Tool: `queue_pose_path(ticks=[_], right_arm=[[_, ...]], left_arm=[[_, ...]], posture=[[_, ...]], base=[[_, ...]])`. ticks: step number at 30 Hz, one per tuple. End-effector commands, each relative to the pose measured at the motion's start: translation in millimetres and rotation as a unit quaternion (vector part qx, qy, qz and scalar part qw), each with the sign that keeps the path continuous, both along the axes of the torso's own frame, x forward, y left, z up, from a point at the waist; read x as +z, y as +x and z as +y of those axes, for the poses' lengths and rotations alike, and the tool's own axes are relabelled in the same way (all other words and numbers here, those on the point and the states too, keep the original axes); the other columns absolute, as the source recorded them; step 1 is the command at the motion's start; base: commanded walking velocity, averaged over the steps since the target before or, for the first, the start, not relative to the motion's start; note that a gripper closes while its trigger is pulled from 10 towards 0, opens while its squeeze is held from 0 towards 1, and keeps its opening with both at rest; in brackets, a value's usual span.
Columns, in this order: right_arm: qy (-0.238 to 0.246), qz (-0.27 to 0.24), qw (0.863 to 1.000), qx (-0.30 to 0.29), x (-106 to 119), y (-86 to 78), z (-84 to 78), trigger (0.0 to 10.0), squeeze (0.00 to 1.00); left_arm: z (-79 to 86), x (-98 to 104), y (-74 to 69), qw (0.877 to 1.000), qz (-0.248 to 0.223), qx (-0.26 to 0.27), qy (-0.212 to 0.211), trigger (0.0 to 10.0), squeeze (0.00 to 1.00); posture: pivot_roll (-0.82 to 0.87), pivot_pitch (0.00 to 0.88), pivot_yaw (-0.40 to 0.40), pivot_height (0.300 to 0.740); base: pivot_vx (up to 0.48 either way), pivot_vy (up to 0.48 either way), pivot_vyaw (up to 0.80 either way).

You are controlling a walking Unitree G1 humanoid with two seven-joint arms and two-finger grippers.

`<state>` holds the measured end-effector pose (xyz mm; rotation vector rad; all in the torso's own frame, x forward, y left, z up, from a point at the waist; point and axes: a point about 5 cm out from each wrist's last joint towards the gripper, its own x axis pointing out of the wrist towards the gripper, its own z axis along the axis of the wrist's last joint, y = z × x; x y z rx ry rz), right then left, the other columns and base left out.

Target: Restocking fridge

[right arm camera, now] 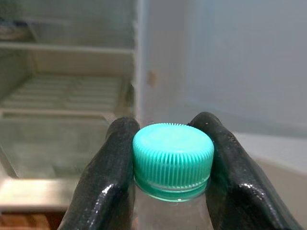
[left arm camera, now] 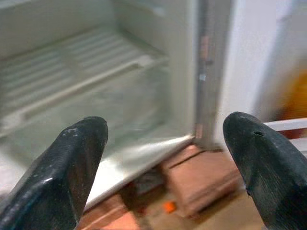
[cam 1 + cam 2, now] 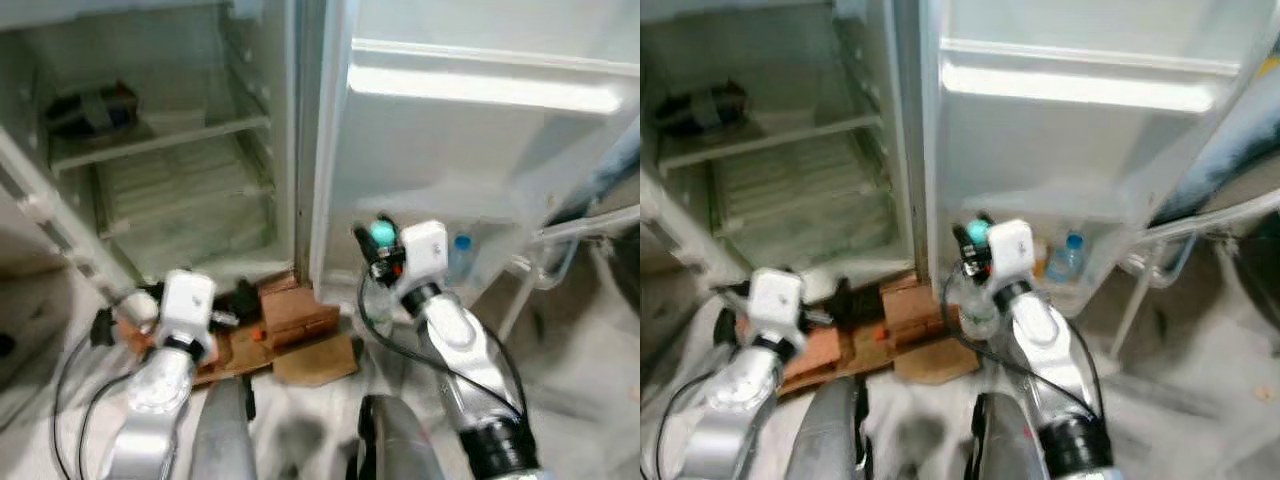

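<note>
I hold my right gripper (image 1: 168, 158) up in front of the open fridge (image 3: 180, 170), and my fingers (image 1: 108, 177) are pinching a clear bottle (image 1: 170, 211) just under its teal ribbed cap (image 1: 173, 158), one finger on each side of the neck. In the eye views that cap (image 3: 381, 234) sits beside the white wrist block of my right arm, close to the inner face of the fridge door (image 3: 450, 150), which stands open on my right. Low in the door's bottom rack stands another bottle with a blue cap (image 3: 461, 243); the picture is too blurred to tell more about it.

My left gripper (image 2: 163, 158) hangs low before the bottom edge of the fridge opening, its fingers (image 2: 62, 167) spread wide with nothing between them. Through the gap I see the ribbed white shelves (image 2: 72, 72) of the lower compartment and the hinge edge of the cabinet.

On the upper shelf, toward the back left corner, lies a dark bundle (image 3: 90, 108) that I cannot identify. On the floor at the foot of the fridge lie flattened brown cardboard pieces (image 3: 300, 320), with a small orange bit (image 2: 169, 207) beside them.
</note>
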<state>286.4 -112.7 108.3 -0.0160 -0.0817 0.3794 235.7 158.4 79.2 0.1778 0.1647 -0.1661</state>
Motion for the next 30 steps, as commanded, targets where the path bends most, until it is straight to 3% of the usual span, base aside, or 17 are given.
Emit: queue_pose_path(ticks=[1,22,30], right_arm=[[0.014,-0.024,0.999,0.015,11.7,1.2,7.6,10.0,0.00],[0.022,-0.022,0.996,0.089,13.0,-6.9,22.0,10.0,0.00],[0.023,-0.025,0.995,0.092,13.2,-8.5,22.1,10.0,0.00]], left_arm=[[7.4,1.1,-0.3,1.000,-0.001,0.006,0.009,10.0,0.00],[9.9,2.0,1.7,1.000,-0.005,0.014,0.013,10.0,0.00],[9.9,1.9,1.3,1.000,-0.001,0.013,0.017,10.0,0.00]], posture=[[0.08,0.107,-0.070,0.630],[0.08,0.103,-0.066,0.630],[0.08,0.109,-0.064,0.570]], base=[[0.259,0.000,0.00],[0.036,0.000,0.00],[0.000,0.000,0.00]])
